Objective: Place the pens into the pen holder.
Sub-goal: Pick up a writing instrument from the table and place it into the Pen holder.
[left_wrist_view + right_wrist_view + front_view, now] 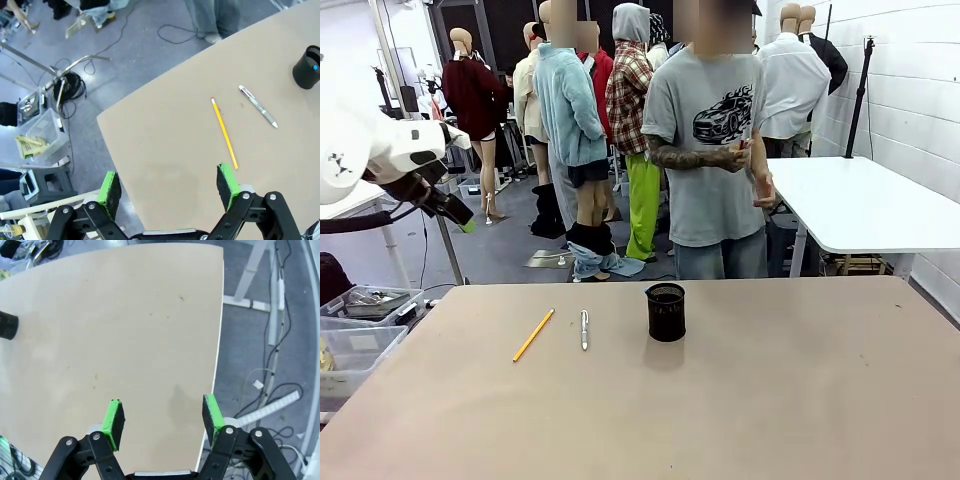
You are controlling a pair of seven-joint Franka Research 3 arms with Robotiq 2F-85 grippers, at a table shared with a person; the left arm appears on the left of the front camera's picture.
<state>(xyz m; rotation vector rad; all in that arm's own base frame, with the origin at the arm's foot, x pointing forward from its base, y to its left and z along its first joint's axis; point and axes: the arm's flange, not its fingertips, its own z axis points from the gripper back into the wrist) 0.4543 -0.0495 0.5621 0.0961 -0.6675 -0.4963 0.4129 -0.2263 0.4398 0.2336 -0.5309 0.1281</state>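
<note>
Looking at the front view, you've got the yellow pencil [533, 335] and the silver pen [584, 329] lying flat on the table [770, 400], near each other but not touching, w/ the yellow pencil on the robot's left. The pen holder [666, 312] stands upright to the right of the silver pen, apart from it. The left arm [380, 150] hangs high by the table's left edge, off the surface. A person [710, 150] stands at the far side, hands held in front of the body.

Left wrist view: the left gripper [167, 175] is spread wide, nothing btwn the pads, above the table's corner. In the pic, the yellow pencil's near end sits just by the right-hand pad, the silver pen lies beyond it, and the pen holder is at the right edge. Plastic bins [42, 130] sit on the floor.

Right wrist view: the right gripper [162, 402] is released too, empty, over bare tabletop near its edge. The pen holder pokes in at the pic's left edge, well away.
</note>
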